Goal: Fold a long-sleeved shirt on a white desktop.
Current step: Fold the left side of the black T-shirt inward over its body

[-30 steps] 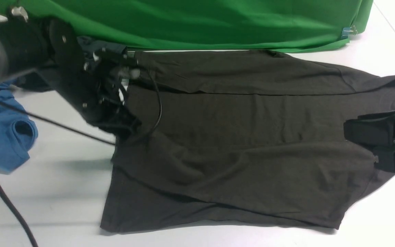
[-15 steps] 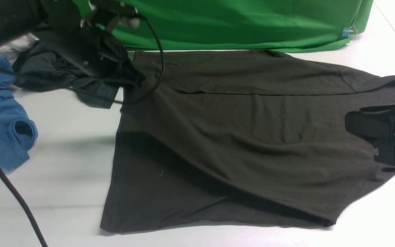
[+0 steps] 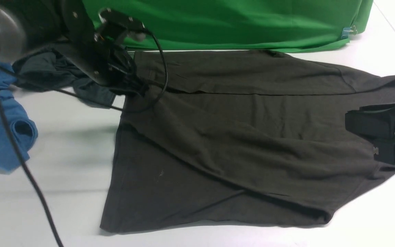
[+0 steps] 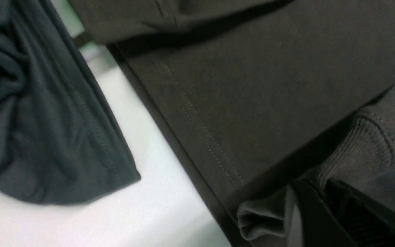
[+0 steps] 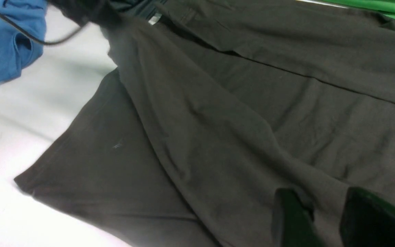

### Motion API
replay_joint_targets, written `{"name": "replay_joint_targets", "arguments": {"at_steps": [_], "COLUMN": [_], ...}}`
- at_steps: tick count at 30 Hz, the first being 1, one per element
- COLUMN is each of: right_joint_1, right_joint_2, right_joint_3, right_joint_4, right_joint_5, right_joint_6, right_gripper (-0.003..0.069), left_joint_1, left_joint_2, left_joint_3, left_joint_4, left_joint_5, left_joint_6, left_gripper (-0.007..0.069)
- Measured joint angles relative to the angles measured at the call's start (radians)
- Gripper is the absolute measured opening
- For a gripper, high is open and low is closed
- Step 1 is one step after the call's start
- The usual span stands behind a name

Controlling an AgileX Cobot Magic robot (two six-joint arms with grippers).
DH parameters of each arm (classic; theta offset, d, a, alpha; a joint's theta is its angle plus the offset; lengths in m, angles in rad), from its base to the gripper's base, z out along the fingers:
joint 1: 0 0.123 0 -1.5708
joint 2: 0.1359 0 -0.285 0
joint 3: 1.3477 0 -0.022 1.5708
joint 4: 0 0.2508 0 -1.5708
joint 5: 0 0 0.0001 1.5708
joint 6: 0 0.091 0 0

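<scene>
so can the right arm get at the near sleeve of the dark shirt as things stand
Probably yes: the right tool is open and looks to hold nothing, and it hovers over the dark shirt with nothing seen between them. How far it can stretch, I can't tell.

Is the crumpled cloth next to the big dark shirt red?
No, the crumpled cloth at the left edge is blue.

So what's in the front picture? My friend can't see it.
A black left gripper pinches a lifted layer of a dark olive-brown knit shirt on a white desktop; blue cloth lies left.
</scene>
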Motion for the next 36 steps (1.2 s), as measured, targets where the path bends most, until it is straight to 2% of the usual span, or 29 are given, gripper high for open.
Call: {"name": "replay_joint_targets", "arguments": {"at_steps": [3,12,22,33,35,36], "right_joint_1": [0.000,0.000,0.000,0.000,0.000,0.000], "right_joint_2": [0.000,0.000,0.000,0.000,0.000,0.000], "right_joint_3": [0.000,0.000,0.000,0.000,0.000,0.000], "right_joint_4": [0.000,0.000,0.000,0.000,0.000,0.000], "right_joint_5": [0.000,-0.001,-0.001,-0.001,-0.001,-0.002], "right_joint_6": [0.000,0.000,0.000,0.000,0.000,0.000], "right_gripper": [0.0240,0.0240,0.0240,0.0240,0.0240,0.0240], "left_joint_1": [0.000,0.000,0.000,0.000,0.000,0.000], "left_joint_2": [0.017,0.017,0.056,0.160,0.160,0.160], "left_joint_3": [0.000,-0.165,-0.183,-0.183,-0.194,-0.213], "left_joint_4": [0.000,-0.021,-0.026,0.000,0.018,0.049], "left_joint_5": [-0.017,0.106,0.088,0.103,0.108,0.122], "left_joint_6": [0.000,-0.004,-0.013,-0.166,-0.212,-0.272], "left_gripper": [0.0040,0.0040,0.0040,0.0050,0.0064,0.0090]}}
